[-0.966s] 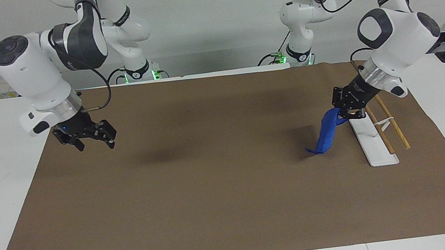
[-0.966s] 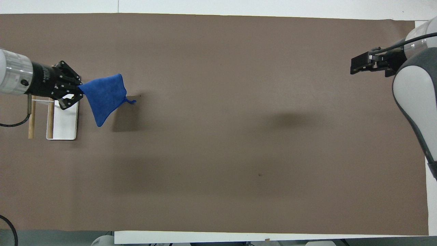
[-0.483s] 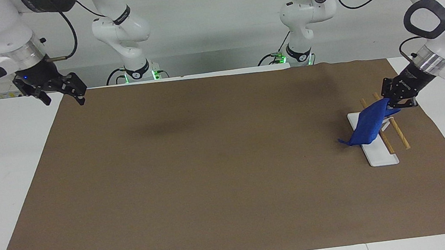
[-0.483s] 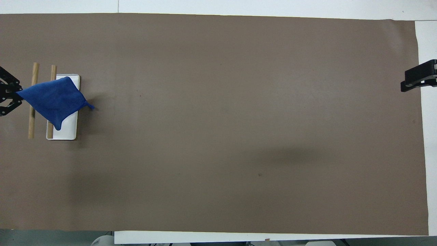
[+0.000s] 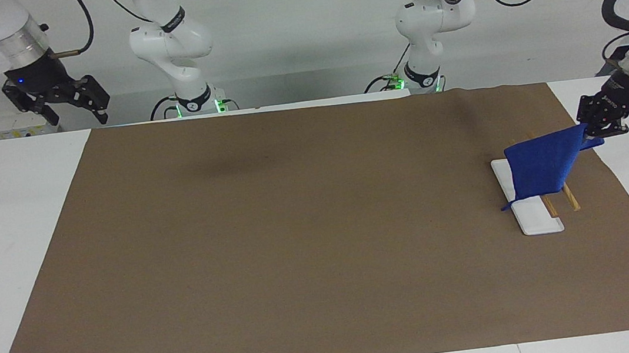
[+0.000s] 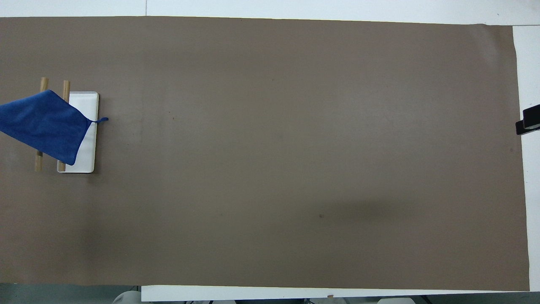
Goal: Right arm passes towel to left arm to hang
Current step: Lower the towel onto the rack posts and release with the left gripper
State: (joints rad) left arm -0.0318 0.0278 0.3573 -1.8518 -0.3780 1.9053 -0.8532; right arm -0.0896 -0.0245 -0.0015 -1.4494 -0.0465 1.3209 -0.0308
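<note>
Pinching one corner, the left hand (image 5: 598, 129) spreads the soft blue towel (image 5: 544, 168) over wooden rods (image 6: 41, 126); right hand (image 5: 60, 102) gapes wide.

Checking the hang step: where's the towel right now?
The towel hangs from the shut left pincer at the left arm's end of the table, draped over the wooden rack and its white base.

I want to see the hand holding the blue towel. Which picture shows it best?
The facing view: there the left gripper pinches a corner of the towel, which drapes over the wooden rack. The overhead view shows the towel but not the gripper holding it.
</note>
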